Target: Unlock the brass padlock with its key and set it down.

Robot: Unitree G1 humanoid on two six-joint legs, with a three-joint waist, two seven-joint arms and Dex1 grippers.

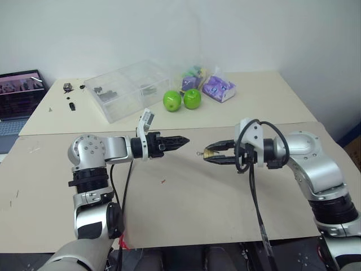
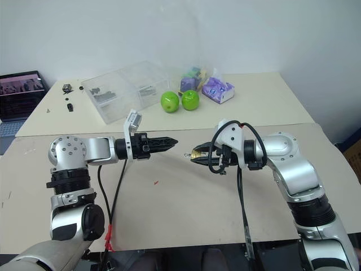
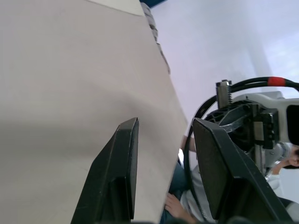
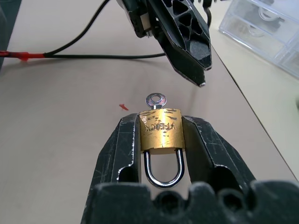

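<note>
Brass padlock (image 4: 161,129): clamped between right hand (image 4: 161,140) fingers, key (image 4: 156,99) protruding outward.
Left hand (image 1: 181,141): fingers apart, empty, tip near key.

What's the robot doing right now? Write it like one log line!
right gripper: holds brass padlock, key in it | left gripper: empty, facing key

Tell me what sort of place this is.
Probably a lab or workshop bench set up for robot trials: two plain tables against a bare white wall, a clear plastic parts organiser holding small hardware, a laptop off to one side, and loose props like two green apples.
</note>
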